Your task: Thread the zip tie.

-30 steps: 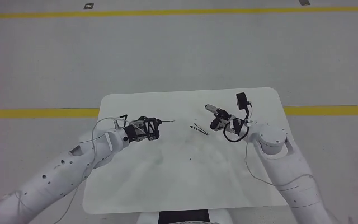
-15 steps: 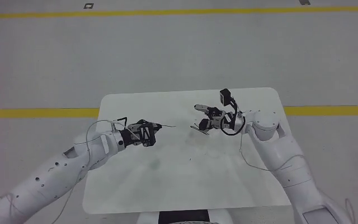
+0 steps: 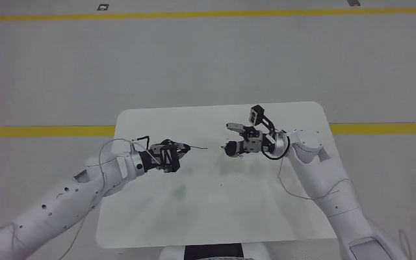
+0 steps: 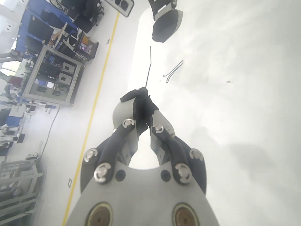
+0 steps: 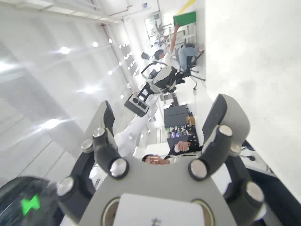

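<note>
**Left gripper.** My left gripper (image 4: 141, 97) is closed tight, its black rubber-padded fingertips (image 4: 137, 95) pressed together on one end of the zip tie (image 4: 148, 66). The tie is a thin, black, nearly straight plastic strip with a slight bend partway along. It juts from the fingertips to the right, and its free tip points toward my other arm. In the top view this gripper (image 3: 170, 156) sits over the left part of the table, the tie (image 3: 195, 147) reaching toward the centre.

**Right gripper.** My right gripper (image 5: 164, 114) is spread wide and grips nothing. Each finger has a smooth, rounded grey shell faced with a ribbed black pad (image 5: 212, 114), on dark links with bright metal pins. In the top view it (image 3: 231, 140) sits right of centre, facing the tie's tip and apart from it.

**Other items.** Two loose zip ties (image 4: 174, 70), equally thin and black with small heads, lie side by side on the table between the grippers, nearer the right one.

**Surface.** The table (image 3: 162, 208) is a smooth white slab with rounded corners. A yellow floor line (image 3: 65, 130) runs behind it.
</note>
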Robot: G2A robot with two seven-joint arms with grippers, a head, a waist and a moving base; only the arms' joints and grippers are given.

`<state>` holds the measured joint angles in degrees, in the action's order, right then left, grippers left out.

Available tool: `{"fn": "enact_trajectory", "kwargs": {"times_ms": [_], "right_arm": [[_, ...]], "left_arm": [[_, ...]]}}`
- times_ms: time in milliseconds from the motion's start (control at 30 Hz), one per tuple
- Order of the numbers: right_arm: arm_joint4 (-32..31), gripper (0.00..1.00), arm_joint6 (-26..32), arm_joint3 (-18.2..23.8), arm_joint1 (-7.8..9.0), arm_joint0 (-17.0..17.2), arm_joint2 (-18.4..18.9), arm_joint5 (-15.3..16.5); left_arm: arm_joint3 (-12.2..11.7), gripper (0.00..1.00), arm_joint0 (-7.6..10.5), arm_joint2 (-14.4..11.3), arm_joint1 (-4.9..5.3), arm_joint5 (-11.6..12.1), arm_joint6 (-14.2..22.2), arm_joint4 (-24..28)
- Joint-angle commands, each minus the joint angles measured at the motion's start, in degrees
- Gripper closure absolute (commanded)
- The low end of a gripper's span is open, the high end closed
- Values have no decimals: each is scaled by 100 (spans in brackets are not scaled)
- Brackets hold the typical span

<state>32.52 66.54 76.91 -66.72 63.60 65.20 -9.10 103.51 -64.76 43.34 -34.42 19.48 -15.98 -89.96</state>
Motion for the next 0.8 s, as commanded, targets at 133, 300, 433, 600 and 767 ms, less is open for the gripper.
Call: {"fn": "enact_trajectory", "kwargs": {"times_ms": [133,300,433,600,767], "right_arm": [[354,0,927,-518,-95,-420,-442,-32],[330,0,1156,-721,-132,-572,-613,57],[330,0,1156,-721,-132,-572,-613,57],[392,0,1084,-693,-141,-490,-677,-39],[1090,0,1310,-883,-190,-486,-844,-116]], "left_arm": [[-43,100,32,-85,155,0,-536,0],[50,100,166,-190,244,0,-357,0],[50,100,166,-190,244,0,-357,0],[58,100,168,-235,204,0,-456,3],[-12,100,246,-427,186,0,-1029,0]]}}
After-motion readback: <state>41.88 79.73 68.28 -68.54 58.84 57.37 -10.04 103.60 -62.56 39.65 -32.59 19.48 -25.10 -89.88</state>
